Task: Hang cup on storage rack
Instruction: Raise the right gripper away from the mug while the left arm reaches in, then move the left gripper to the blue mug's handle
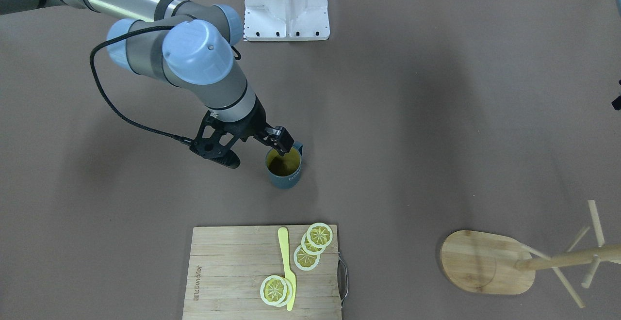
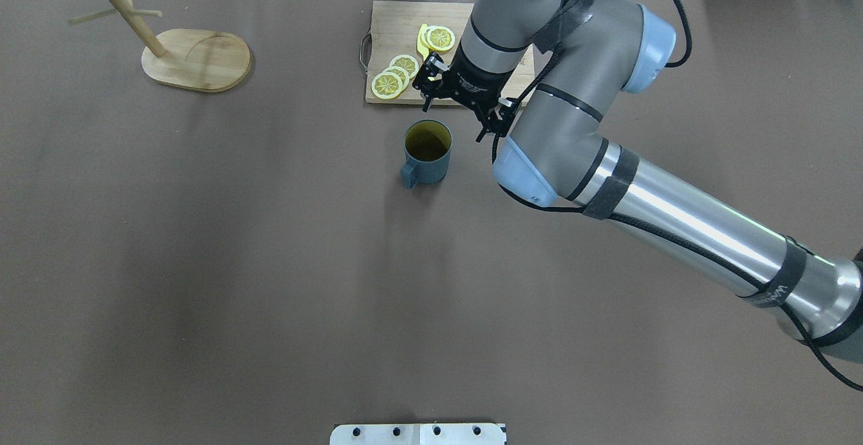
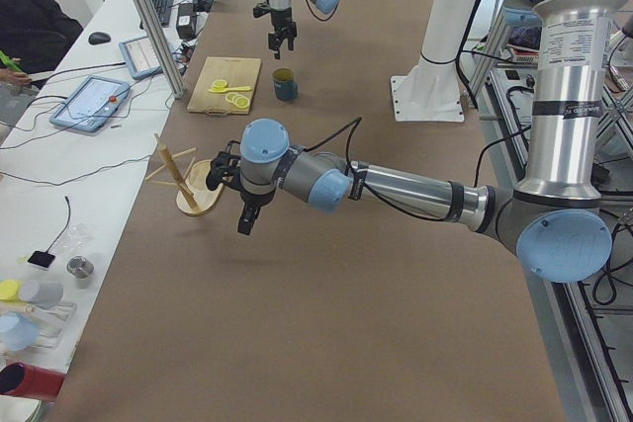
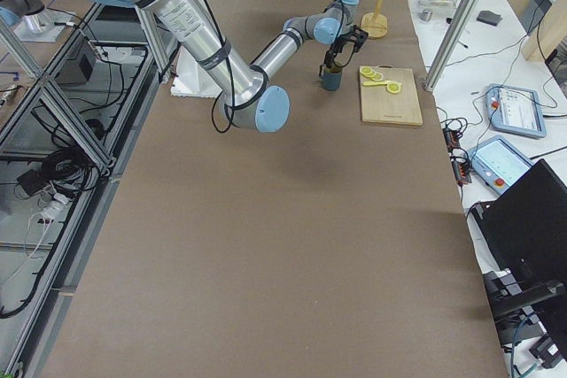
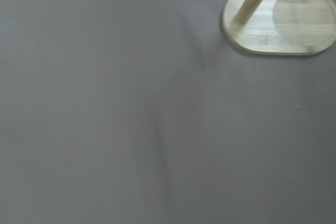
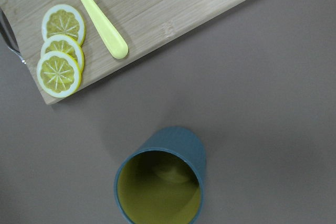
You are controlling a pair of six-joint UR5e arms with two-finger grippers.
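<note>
Slate-blue cup [image 1: 285,175] upright near right gripper [image 1: 258,155]

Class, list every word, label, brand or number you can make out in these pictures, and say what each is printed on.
Cutting board: a burnt-in brand word along one short edge, too small to read for certain.
Cup: pale lettering on its side, too blurred to read.
Black strap: a pale word, too blurred to read.
Nothing here can be quoted reliably.
</note>
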